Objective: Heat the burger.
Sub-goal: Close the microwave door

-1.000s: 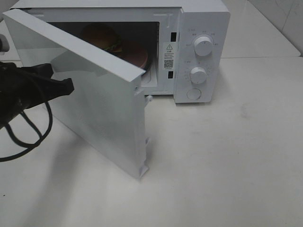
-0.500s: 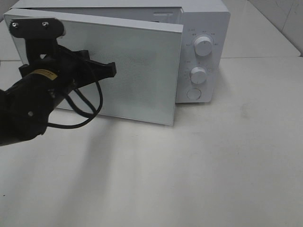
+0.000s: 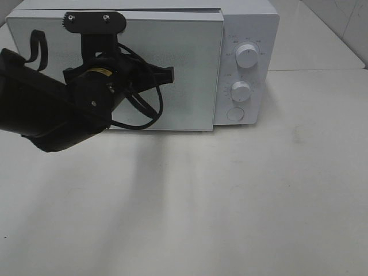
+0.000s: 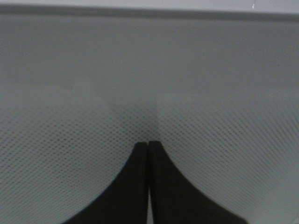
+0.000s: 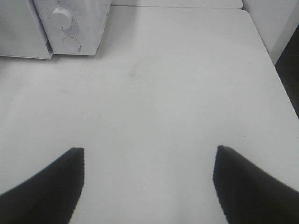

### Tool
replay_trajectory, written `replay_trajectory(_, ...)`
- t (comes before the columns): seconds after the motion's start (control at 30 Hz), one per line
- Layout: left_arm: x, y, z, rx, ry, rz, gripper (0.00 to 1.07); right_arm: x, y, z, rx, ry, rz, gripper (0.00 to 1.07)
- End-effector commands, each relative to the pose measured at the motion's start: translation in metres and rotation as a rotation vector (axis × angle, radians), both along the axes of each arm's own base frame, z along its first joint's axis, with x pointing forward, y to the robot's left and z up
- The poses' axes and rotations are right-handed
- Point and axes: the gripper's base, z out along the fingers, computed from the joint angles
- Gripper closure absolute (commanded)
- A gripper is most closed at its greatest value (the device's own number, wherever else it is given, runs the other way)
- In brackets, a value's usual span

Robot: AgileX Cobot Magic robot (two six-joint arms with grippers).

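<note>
The burger is hidden behind the nearly shut door (image 3: pixel 190 69) of the white microwave (image 3: pixel 247 23). My left gripper (image 3: pixel 170 73) is shut and empty, its tips pressed against the door's dotted front, as the left wrist view (image 4: pixel 148 143) shows close up. My right gripper (image 5: pixel 148 154) is open and empty, hovering over the bare table to the right of the microwave; it is out of the exterior view.
Two round dials (image 3: pixel 246 55) (image 3: pixel 241 90) and a round button (image 3: pixel 236 114) sit on the microwave's right panel, the lower dial and the button also in the right wrist view (image 5: pixel 61 16). The white table (image 3: pixel 230 201) ends at a right edge (image 5: pixel 273 60).
The microwave door swung from wide open to nearly shut, pushed by my left gripper moving right and toward the oven. The burger and pink plate went out of sight.
</note>
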Motion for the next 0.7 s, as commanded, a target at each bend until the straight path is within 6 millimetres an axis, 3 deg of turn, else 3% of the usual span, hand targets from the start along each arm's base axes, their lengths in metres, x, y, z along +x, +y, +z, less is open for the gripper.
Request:
replay_trajectory(0.03, 0.018, -0.005, 0.009, -0.007, -0.063, 0.042, 1.07, -0.004, -0.001, -0.001, -0.008, -0.024, 0.001, 0.32)
replay_trajectory(0.37, 0.027, -0.013, 0.014, 0.010, -0.048, 0.026, 1.07, -0.004, -0.001, -0.001, -0.008, -0.024, 0.001, 0.32)
replay_trajectory(0.5, 0.005, -0.025, 0.014, 0.020, 0.020, -0.051, 1.07, -0.004, -0.001, -0.001, -0.008, -0.024, 0.001, 0.32)
replay_trajectory(0.7, -0.021, -0.023, 0.008, 0.001, 0.138, -0.077, 1.07, -0.004, -0.001, -0.001, -0.008, -0.024, 0.001, 0.32)
